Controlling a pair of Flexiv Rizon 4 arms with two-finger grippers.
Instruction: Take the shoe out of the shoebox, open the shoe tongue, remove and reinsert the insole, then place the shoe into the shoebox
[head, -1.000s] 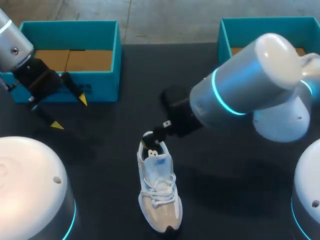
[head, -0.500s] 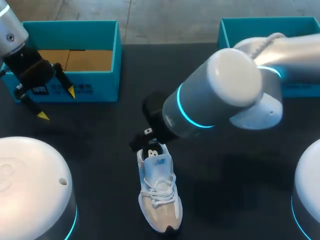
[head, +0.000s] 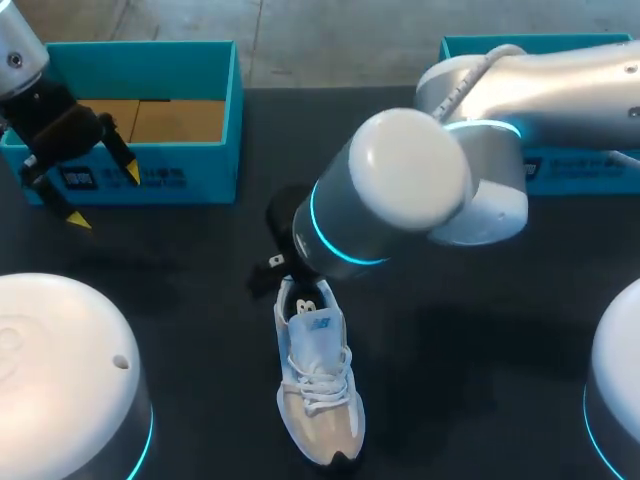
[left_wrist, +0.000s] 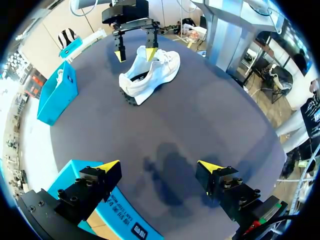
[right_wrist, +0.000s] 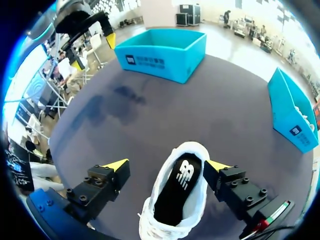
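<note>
White with a beige toe, the shoe (head: 318, 385) stands on its sole on the bench (head: 480, 330). It is out of both boxes, roughly between them and nearer the robot, heel toward the boxes. The black insole (right_wrist: 176, 192) lies seated inside, visible through the collar. The tongue (head: 320, 328) stands over the opening with the laces (head: 318, 380) drawn across it; whether it is fully opened cannot be told.

The right fingers (right_wrist: 116, 165) are spread wide and straddle the heel opening, one to each side, holding nothing. Contact with the collar cannot be confirmed. The left fingers (left_wrist: 109, 166) are likewise wide and empty, well apart from the shoe and just beside the left shoebox (head: 150, 60). The right shoebox (head: 520, 45) sits behind the right arm (head: 400, 200).

Risks assessed:
1. The shoe is unrestrained. A pull on the insole would probably lift or drag the whole shoe instead of freeing the insole.
2. The wide stance places the tips near the collar. A descent without narrowing could crush the heel or tip the shoe onto its side.
3. The laced tongue narrows the opening, so the insole may fold or snag there.
4. The right arm partly hides the heel in the head view, but the opening still shows, so alignment need not rest on the wrist views alone.
</note>
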